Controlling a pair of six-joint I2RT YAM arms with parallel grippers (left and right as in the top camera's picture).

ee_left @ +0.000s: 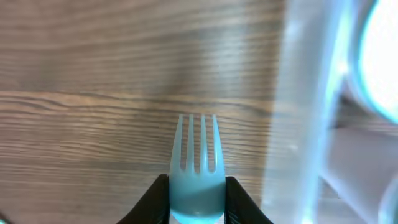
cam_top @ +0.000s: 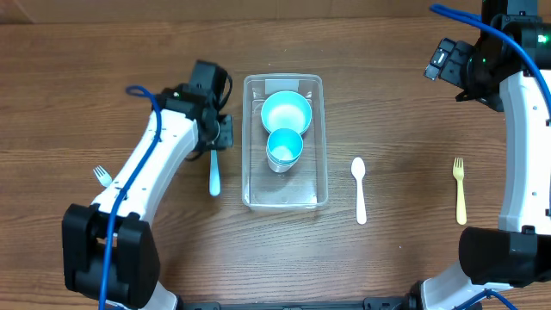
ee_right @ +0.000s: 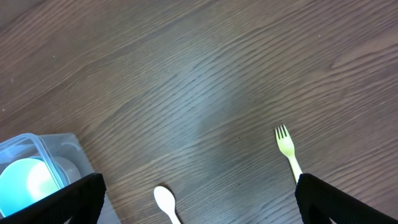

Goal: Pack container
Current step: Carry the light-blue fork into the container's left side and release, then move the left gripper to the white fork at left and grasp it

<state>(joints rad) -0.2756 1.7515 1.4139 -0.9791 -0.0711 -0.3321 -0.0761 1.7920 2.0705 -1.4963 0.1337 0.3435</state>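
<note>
Holding blue fork (ee_left: 198, 155) just left of container (cam_top: 250, 146).
Left tool (ee_left: 198, 193) clamped on it, fork parallel to container's long wall; right tool (cam_top: 448, 62) apart, far off.

You look straight down overhead; your left wrist view hugs the container (cam_top: 284, 189), which your higher right wrist view shares.

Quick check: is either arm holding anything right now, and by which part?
The left gripper is shut on the light-blue fork, jaws clamped on its neck just below the tines. The right gripper is open and holds nothing.
</note>
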